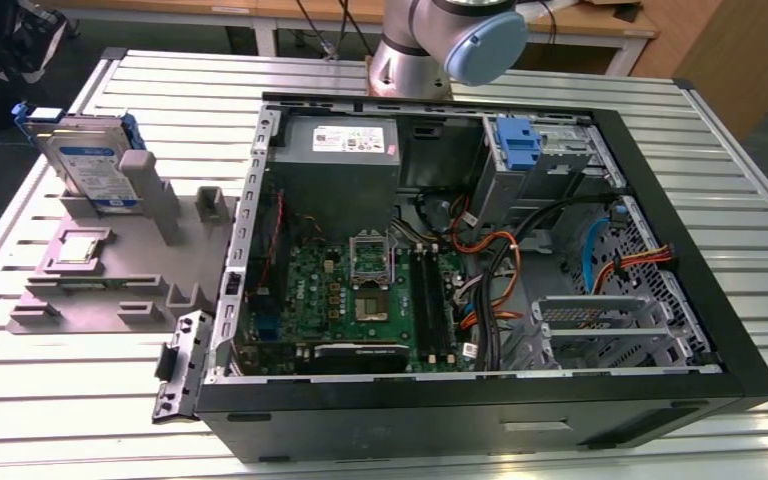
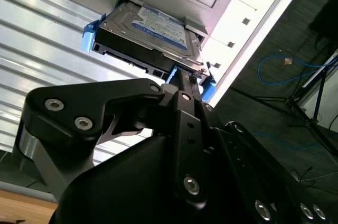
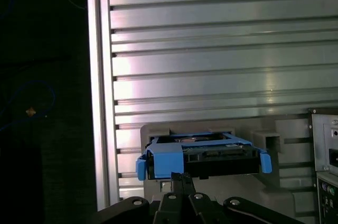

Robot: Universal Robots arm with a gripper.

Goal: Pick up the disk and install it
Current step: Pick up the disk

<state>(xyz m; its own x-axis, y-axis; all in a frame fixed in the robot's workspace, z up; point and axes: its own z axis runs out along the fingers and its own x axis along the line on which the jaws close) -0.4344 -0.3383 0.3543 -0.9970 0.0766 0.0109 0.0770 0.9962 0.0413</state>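
Note:
The disk [image 1: 91, 162] is a silver-grey drive with a white-and-blue label and a blue frame. It stands on edge in a slot of the grey fixture [image 1: 104, 270] at the exterior view's left. Both wrist views look down on the disk [image 2: 153, 26] [image 3: 203, 158], still seated in that fixture. My gripper [image 2: 184, 76] [image 3: 182, 177] hangs some way above it with its black fingers pressed together and nothing between them. The fingertips line up near the disk's blue-framed edge without touching it.
The open computer case [image 1: 704, 300] fills the middle and the exterior view's right, with motherboard, cables, a grey power supply [image 1: 344, 150], a blue bracket [image 1: 518, 140] and a metal drive cage [image 1: 598, 325]. The arm's base [image 1: 438, 40] stands behind the case on the slatted aluminium table [image 1: 91, 400].

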